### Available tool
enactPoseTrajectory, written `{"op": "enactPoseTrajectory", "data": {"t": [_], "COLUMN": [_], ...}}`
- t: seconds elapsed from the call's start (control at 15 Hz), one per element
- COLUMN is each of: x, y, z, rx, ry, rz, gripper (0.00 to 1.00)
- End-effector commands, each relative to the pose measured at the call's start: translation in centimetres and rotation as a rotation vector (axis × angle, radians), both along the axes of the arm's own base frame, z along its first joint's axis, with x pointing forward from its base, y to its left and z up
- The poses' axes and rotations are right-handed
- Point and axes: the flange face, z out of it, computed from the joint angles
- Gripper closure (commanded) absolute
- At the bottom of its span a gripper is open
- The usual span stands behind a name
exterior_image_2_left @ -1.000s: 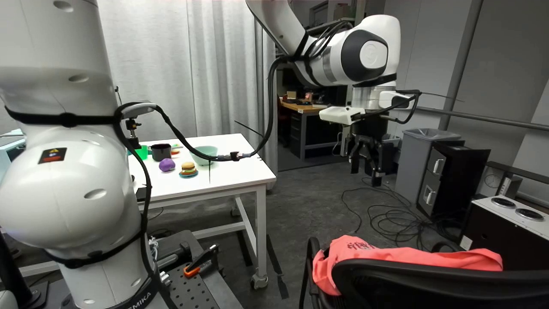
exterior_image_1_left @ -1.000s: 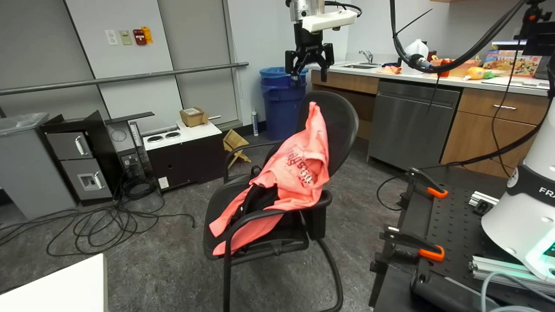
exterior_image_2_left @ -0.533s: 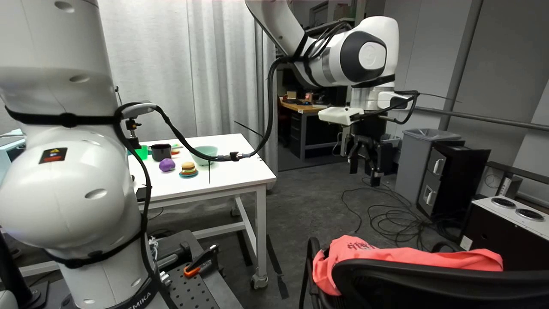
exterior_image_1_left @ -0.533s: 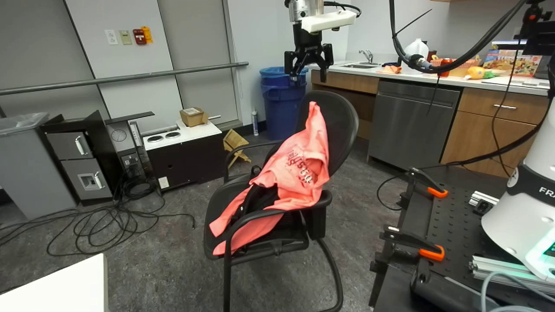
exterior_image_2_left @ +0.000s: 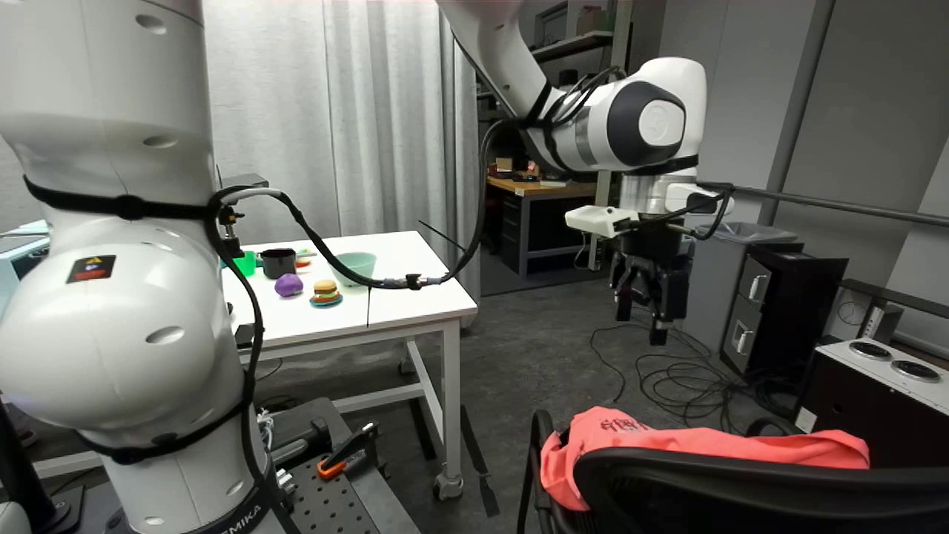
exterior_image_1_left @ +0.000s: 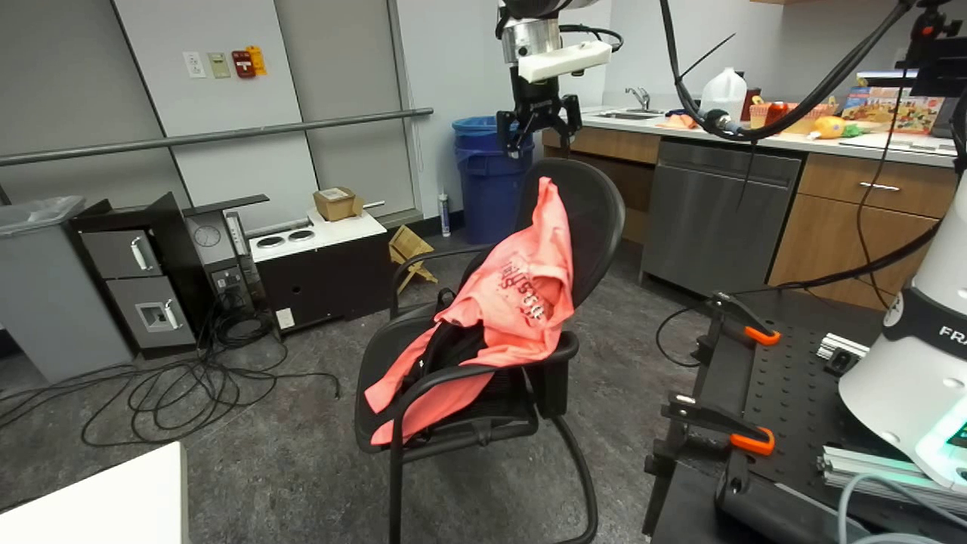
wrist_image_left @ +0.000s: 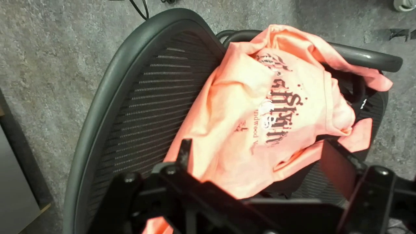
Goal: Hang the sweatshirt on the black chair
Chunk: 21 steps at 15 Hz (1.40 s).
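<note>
Robotics lab with a kitchen corner

A Franka arm (exterior_image_2_left: 130,337) stands on a perforated board (exterior_image_1_left: 801,363) with orange-tipped clamps (exterior_image_1_left: 725,421) at its edge. A counter (exterior_image_1_left: 793,145) has a sink (exterior_image_1_left: 633,115), a steel-fronted appliance (exterior_image_1_left: 714,227) and wooden cabinets (exterior_image_1_left: 831,234). A wheeled white bench (exterior_image_2_left: 408,300) carries a mug (exterior_image_2_left: 279,263), a bowl (exterior_image_2_left: 362,264) and a burger (exterior_image_2_left: 325,291) (toy-like, by its looks); cables (exterior_image_1_left: 240,329) lie on the floor (exterior_image_1_left: 279,468).

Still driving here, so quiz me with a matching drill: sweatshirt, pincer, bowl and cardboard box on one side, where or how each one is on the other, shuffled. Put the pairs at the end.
1. Sweatshirt
2. Pincer
3. Bowl
4. Cardboard box

A. pale green, on the white table
B. coral, lying on the black chair
C. on a white top with two burners
D. open, higher than the black chair

Pairs: 1-B, 2-D, 3-A, 4-C.
</note>
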Motion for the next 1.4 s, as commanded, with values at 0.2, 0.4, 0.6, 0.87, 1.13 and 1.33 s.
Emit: {"op": "enactPoseTrajectory", "data": {"t": [0.2,0.4,0.6,0.87,1.13,1.33], "x": [3.0,3.7,4.5,6.1,7.3,7.6], "y": [-3.0,-3.7,-4.4,-5.5,-6.1,-6.2], "z": [-4.8,-7.3,-9.3,-11.6,-13.4,-14.5], "rx": [-0.041,-0.049,-0.067,-0.093,-0.118,-0.126], "ry": [0.045,0.067,0.086,0.088,0.099,0.113], "rz": [-0.114,-0.141,-0.171,-0.211,-0.237,-0.249], "gripper": [0.00,0.00,0.00,0.00,0.00,0.00]}}
